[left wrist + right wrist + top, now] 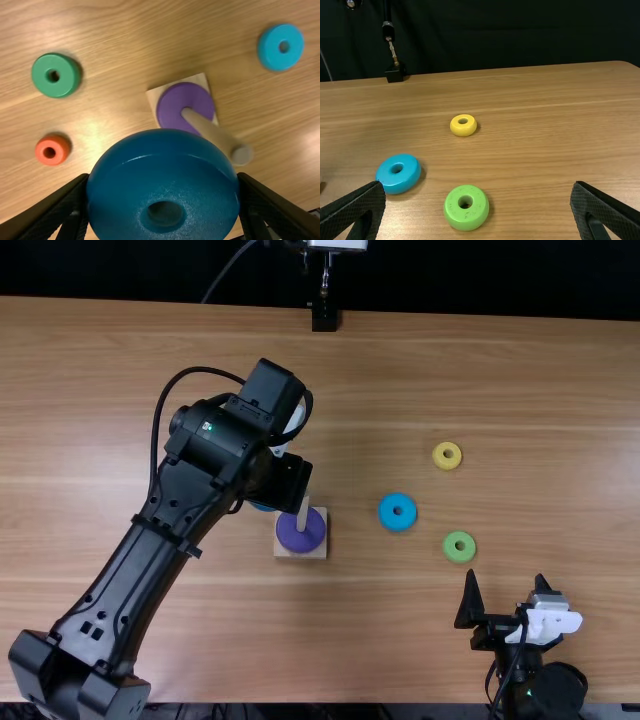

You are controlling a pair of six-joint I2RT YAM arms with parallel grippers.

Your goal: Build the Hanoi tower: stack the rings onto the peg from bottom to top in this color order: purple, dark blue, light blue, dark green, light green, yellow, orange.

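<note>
My left gripper is over the table just up and left of the peg. In the left wrist view my left gripper is shut on the dark blue ring, held above the table near the peg. The purple ring lies around the peg on its square base. A dark green ring and an orange ring lie on the table. My right gripper stands open at the lower right; in its wrist view this gripper holds nothing.
On the table, right of the peg, lie the light blue ring, the light green ring and the yellow ring. A black stand is at the far edge. The left arm covers part of the table's left side.
</note>
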